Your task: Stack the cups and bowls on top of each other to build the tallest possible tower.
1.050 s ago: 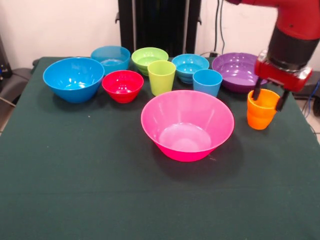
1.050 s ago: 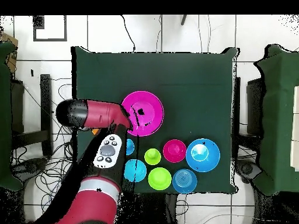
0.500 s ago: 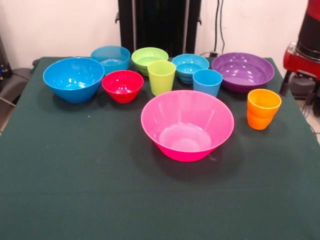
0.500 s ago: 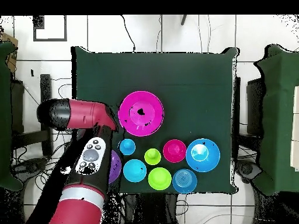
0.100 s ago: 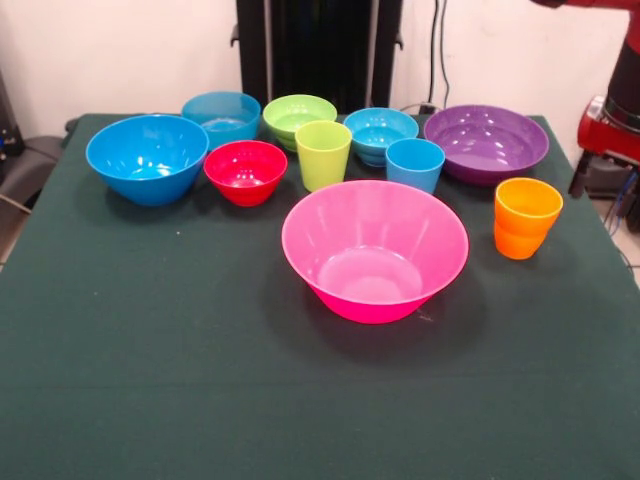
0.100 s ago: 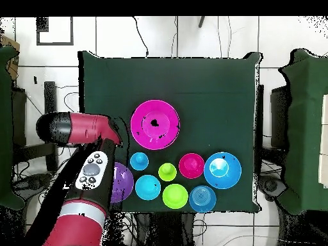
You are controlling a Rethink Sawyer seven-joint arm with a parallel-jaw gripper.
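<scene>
No stacking is complete. All ten pieces stand separately and upright on the desk.

The huge pink bowl sits near the desk centre, empty; it is the likely base. Behind it a row runs across the far side: large blue bowl, ribbed cyan bowl, red bowl, lime green bowl, lime green cup, small blue bowl, light blue cup and purple bowl. The orange cup stands apart, in front of the purple bowl.

The arm is off to the side of the desk, beside the orange cup. The tool itself is open and empty.

Remaining work: the entire tower. Every cup and bowl awaits placement.
</scene>
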